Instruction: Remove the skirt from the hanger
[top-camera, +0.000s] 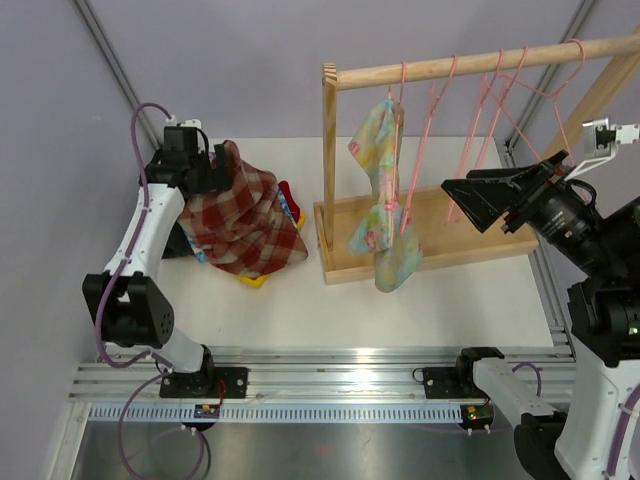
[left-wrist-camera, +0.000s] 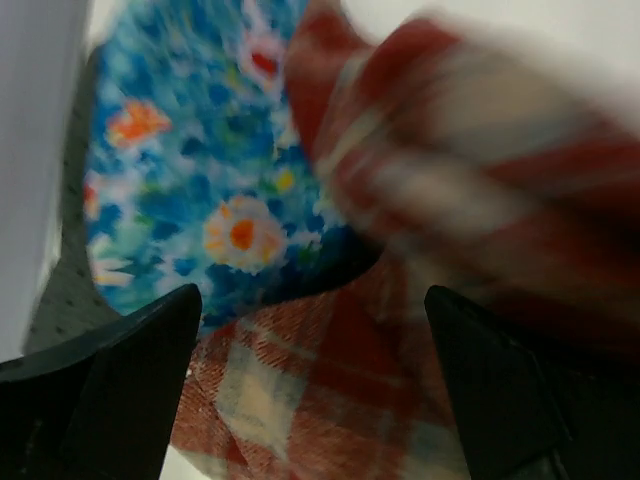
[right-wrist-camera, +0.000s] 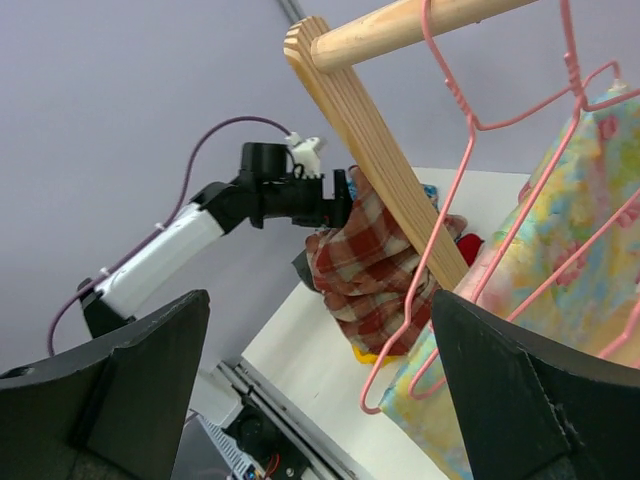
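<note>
Two pincers are mine, and both stand wide with nothing gripped. At the upper left of the overhead view, my left pincer hangs just over the plaid skirt. Its own camera shows the fingers spread to either side of the frame, with red check cloth smeared by blur between and below them. I judge the skirt loose rather than held. Overhead, one fold reaches up close to the pincer; I cannot tell whether it touches. The skirt is off any hanger and heaped at the left side of the table, on a blue flowered cloth, so this looks like the drop-off pile.

At frame centre stands the wooden rack. A pastel garment hangs from its rail on a pink hanger, its hem down near the rack's base. Right of it hang bare pink hangers.

At the right edge my right pincer sits near those hangers, gaping and gripping nothing, pointing toward the rack. I think its hanger-steadying job is still to come.
</note>
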